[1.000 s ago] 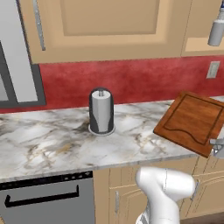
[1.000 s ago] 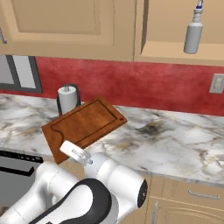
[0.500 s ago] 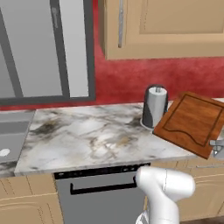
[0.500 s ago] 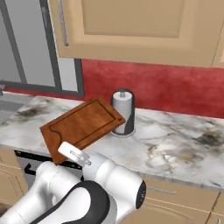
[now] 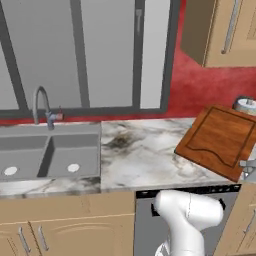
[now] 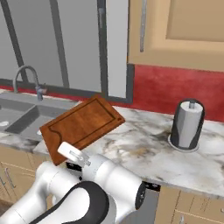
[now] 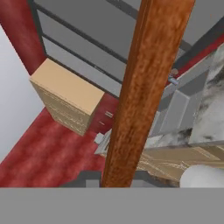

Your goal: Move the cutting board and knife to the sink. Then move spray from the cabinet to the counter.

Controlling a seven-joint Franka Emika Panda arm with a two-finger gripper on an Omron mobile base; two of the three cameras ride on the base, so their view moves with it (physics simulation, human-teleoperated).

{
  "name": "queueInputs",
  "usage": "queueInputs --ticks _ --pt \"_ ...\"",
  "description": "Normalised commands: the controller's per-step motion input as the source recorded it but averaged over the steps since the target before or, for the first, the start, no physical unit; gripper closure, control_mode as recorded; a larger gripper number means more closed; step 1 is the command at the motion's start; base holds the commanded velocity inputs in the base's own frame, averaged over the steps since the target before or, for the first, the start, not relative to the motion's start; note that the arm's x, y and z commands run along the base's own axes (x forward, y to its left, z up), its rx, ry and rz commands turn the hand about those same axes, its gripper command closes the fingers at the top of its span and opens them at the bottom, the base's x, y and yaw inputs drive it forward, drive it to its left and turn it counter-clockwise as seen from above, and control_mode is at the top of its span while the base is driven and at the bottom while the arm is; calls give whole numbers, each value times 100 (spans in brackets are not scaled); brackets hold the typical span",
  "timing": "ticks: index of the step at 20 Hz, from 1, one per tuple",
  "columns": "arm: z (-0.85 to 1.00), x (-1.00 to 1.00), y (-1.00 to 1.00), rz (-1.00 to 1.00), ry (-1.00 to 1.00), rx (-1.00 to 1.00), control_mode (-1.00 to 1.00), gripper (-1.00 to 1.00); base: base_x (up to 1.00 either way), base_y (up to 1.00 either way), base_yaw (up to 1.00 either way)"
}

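Observation:
The reddish-brown cutting board (image 5: 217,140) hangs tilted above the counter (image 5: 145,150), with my gripper (image 5: 247,169) shut on its near edge. In the right base view the cutting board (image 6: 83,127) hovers near the sink's right side, and the gripper (image 6: 65,154) clamps its lower corner. In the hand view the cutting board (image 7: 144,87) runs edge-on up the middle. The grey double-basin sink (image 5: 50,155) with its curved faucet (image 5: 41,104) lies to the left. A tan wall cabinet (image 6: 183,30) hangs at the upper right. The knife and the spray are out of view.
A paper towel holder (image 6: 188,124) stands on the counter (image 6: 144,151) by the red backsplash, right of the board. A tall window (image 5: 85,50) rises behind the sink (image 6: 17,116). Tan base cabinets (image 5: 60,225) and a dishwasher front sit under the counter.
The base has driven left, so the whole scene slid right: the sink and window came into view and the paper towel holder moved to the right. The board stays in my grip.

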Motion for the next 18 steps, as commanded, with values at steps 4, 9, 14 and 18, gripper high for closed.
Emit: queueInputs --ticks 4,9,14,18 --pt "0 0 0 0 0 0 100 100 64 100 6" --pt "0 0 0 0 0 0 100 100 69 100 2" --pt "0 0 0 0 0 0 100 100 63 100 0" --pt "0 0 0 0 0 0 100 100 46 100 -3"
